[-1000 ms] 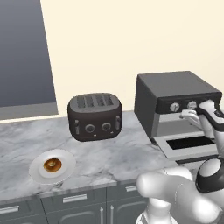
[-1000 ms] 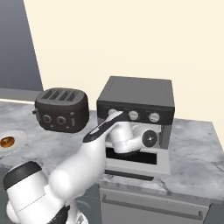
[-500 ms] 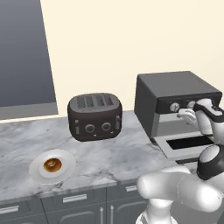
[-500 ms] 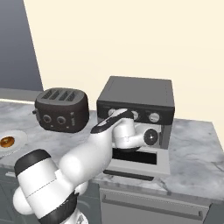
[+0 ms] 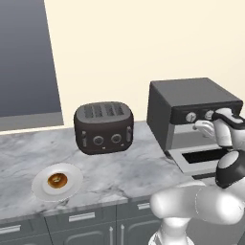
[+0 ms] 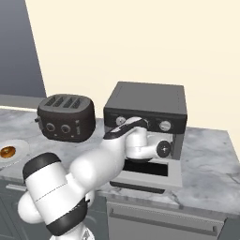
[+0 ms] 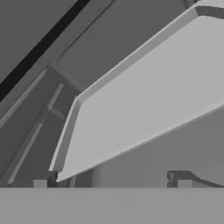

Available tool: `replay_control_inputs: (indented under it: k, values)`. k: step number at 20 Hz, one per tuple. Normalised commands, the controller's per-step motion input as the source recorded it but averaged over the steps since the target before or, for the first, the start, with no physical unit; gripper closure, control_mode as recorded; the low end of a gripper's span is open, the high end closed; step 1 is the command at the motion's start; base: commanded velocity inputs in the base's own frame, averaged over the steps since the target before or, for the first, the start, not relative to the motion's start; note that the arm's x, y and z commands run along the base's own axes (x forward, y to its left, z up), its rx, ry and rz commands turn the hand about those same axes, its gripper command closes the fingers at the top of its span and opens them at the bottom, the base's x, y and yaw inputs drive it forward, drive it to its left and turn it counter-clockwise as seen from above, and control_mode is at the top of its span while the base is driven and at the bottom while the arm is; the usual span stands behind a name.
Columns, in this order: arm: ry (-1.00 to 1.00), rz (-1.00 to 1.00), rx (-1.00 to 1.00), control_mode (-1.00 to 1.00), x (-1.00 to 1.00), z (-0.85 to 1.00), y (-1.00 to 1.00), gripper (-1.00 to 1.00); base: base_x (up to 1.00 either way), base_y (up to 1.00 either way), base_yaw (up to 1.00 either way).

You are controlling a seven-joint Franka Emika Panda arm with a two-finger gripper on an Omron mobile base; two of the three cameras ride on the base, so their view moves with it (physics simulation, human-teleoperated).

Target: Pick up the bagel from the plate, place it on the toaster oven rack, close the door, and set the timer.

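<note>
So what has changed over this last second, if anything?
Only the arm moved: its elbow swung up while the hand stayed at the front of the toaster oven, the open gripper holding nothing. The bagel stays on the plate, the door stays open.

- Left base cam sits behind the arm on its left, looking forward and down over the counter [image 5: 119, 167].
- Right base cam does the same from the right; both catch the toaster [image 5: 104, 127] and toaster oven [image 6: 146, 108].
- Hand cam is right up against the oven rack [image 7: 148, 96], looking into the oven.
</note>
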Motion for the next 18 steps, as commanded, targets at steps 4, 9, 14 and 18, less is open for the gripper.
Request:
replay_control_inputs:
  k: [4,9,14,18]
  values:
    - [0.0,0.0,0.02,-1.0,0.12,-0.07,-0.02,-1.0,0.0,0.0,0.0]
    - [0.0,0.0,0.01,-1.0,0.12,-0.08,-0.02,-1.0,0.0,0.0,0.0]
    - [0.0,0.0,0.01,-1.0,0.15,-0.11,-0.01,-1.0,0.0,0.0,0.0]
    - [0.0,0.0,0.01,-1.0,0.13,-0.15,-0.02,-1.0,0.0,0.0,0.0]
